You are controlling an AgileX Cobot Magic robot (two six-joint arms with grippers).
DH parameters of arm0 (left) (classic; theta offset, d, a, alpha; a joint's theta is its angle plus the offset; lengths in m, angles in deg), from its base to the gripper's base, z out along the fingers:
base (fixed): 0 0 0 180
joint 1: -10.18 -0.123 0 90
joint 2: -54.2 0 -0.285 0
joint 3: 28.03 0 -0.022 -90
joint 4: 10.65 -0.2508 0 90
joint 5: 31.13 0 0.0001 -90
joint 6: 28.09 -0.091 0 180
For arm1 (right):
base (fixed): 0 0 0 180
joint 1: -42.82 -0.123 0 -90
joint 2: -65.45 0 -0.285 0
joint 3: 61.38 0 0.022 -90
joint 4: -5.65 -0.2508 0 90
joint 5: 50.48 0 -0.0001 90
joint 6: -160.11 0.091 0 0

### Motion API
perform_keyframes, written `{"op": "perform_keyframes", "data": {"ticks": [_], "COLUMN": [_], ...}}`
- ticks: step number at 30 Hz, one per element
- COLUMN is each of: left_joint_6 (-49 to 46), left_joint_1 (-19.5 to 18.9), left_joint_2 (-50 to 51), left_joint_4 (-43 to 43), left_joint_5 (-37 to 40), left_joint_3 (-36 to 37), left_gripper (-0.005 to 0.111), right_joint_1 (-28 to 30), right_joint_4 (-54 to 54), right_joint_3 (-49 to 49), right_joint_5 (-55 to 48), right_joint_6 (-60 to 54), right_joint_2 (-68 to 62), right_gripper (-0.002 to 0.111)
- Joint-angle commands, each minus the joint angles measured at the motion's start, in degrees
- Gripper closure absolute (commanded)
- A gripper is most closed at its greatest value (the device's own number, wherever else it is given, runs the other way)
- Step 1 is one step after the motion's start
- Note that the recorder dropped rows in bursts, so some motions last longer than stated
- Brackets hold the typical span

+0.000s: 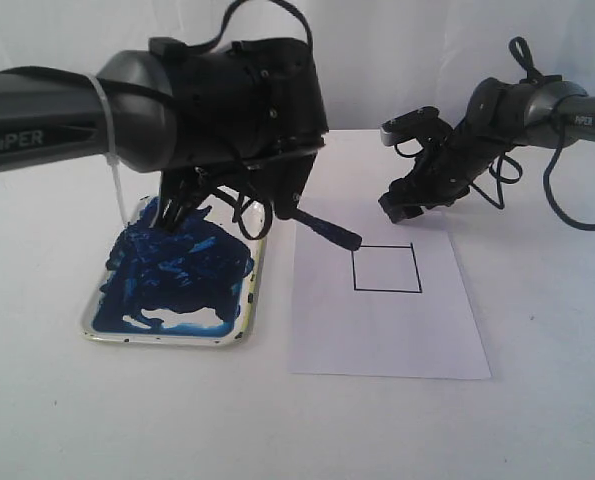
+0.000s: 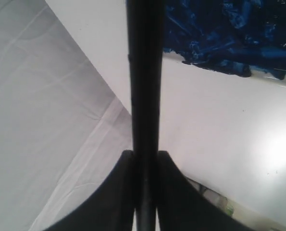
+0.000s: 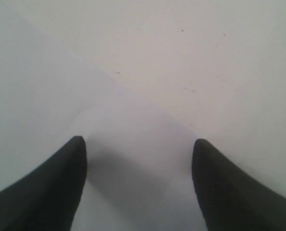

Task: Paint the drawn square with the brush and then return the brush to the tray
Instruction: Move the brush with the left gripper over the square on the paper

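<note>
Left gripper [image 2: 145,155] clamped the long thin black paintbrush [image 2: 144,72] over the blue-smeared cream-white tray [image 1: 245,318], frame left; right gripper [image 3: 139,144] gaped wide, empty, over the white paper sheet [image 1: 387,335].

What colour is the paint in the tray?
Dark blue paint smeared over the cream tray; the exterior view shows it best.

Left gripper [image 2: 145,154] seemingly clamping brush [image 2: 145,72], right gripper [image 3: 139,142] spread

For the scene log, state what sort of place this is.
Probably a robot lab test bench: a white-covered table against a plain white backdrop, two robot arms marked PiPER, the left one gripping the brush, and a staged exercise, a blue-smeared tray beside a paper sheet with a drawn square.
</note>
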Motion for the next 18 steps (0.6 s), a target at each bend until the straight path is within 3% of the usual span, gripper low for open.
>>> {"op": "perform_keyframes", "data": {"ticks": [1, 18], "left_joint_6": [0.7, 5.8], "left_joint_1": [1.2, 2.1], "left_joint_2": [1.4, 6.0], "left_joint_4": [-4.5, -9.6], "left_joint_5": [5.5, 2.7], "left_joint_3": [0.0, 0.0], "left_gripper": [0.107, 0.107], "right_joint_1": [0.0, 0.0], "right_joint_4": [1.9, 1.9], "right_joint_3": [-1.1, -1.1], "right_joint_5": [-2.4, -2.0], "right_joint_6": [-0.9, -0.9], "right_joint_2": [-2.2, -2.2], "right_gripper": [0.048, 0.048]}}
